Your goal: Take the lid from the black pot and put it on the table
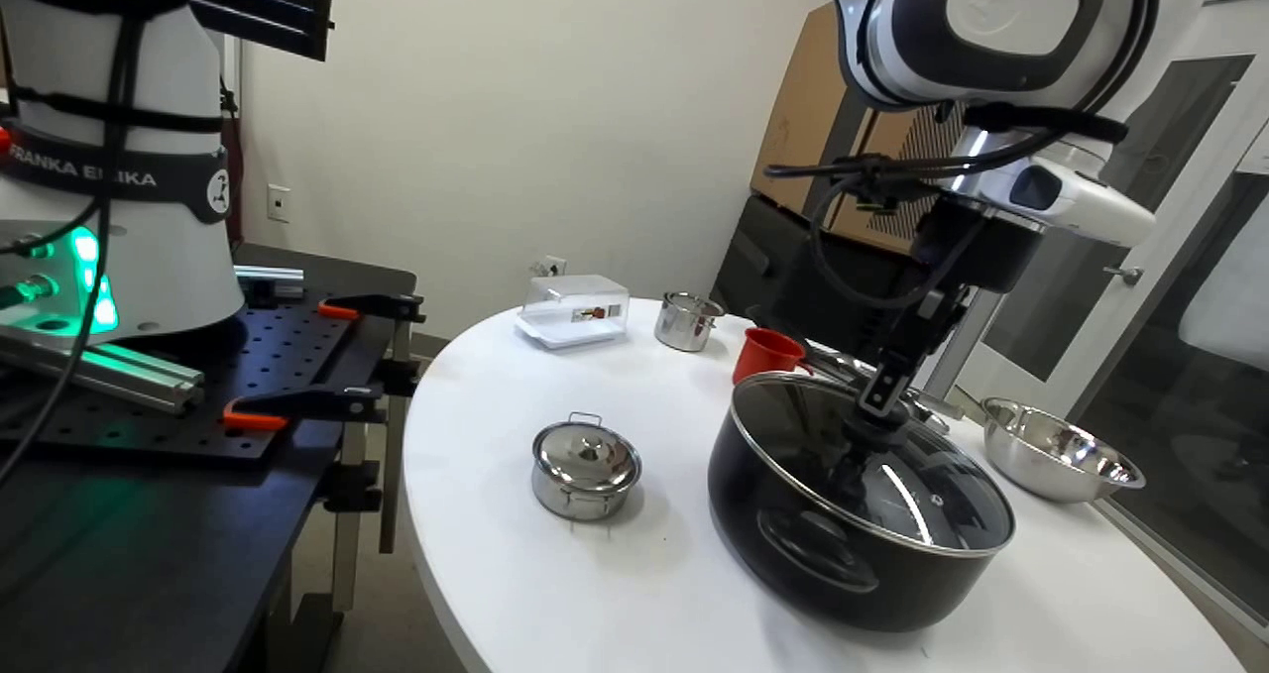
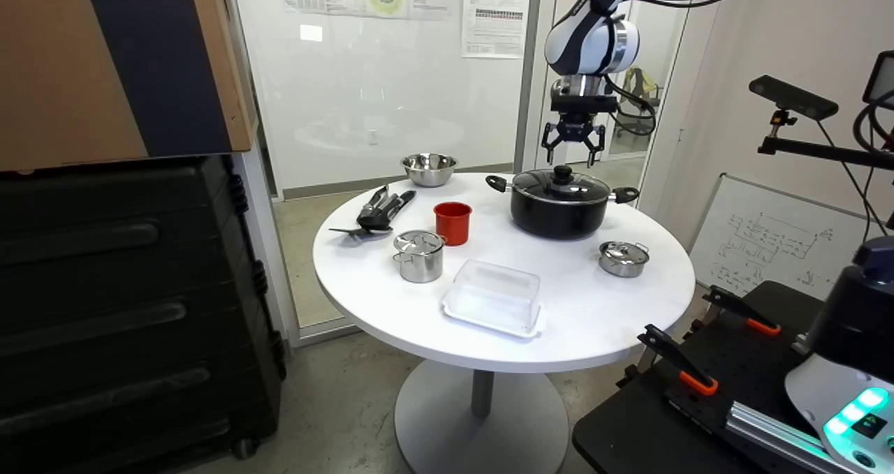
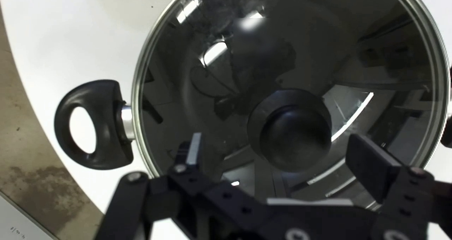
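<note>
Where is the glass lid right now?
In an exterior view, the lid sits on the black pot, right of the red mug and below the open gripper.

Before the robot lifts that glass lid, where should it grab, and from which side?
Probably the black knob, reached from straight above, squeezed on opposite sides. It sticks up from the middle of the lid, which sits on the black pot, and the open tool hangs over the knob.

The jaws stand apart over the glass lid point(image 3: 289, 70) and its black knob point(image 3: 296, 137)
</note>
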Available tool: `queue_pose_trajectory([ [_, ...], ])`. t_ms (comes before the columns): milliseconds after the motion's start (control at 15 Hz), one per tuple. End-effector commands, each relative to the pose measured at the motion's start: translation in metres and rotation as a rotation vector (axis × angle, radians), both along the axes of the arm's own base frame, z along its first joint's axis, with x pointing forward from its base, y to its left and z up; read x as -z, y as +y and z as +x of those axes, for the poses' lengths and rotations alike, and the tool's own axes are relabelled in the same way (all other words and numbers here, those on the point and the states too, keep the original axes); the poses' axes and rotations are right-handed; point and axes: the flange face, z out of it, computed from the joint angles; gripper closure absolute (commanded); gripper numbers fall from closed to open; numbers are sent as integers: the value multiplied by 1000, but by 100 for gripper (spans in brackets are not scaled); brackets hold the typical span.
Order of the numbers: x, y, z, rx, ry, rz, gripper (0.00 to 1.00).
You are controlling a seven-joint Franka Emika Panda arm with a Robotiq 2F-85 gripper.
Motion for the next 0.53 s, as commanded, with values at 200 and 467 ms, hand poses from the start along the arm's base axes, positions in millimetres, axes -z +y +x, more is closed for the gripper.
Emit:
queue_pose_trajectory([
  [200,15,5,15,4,-11,-3,20],
  [467,16,8,16,10,-9,0,51],
])
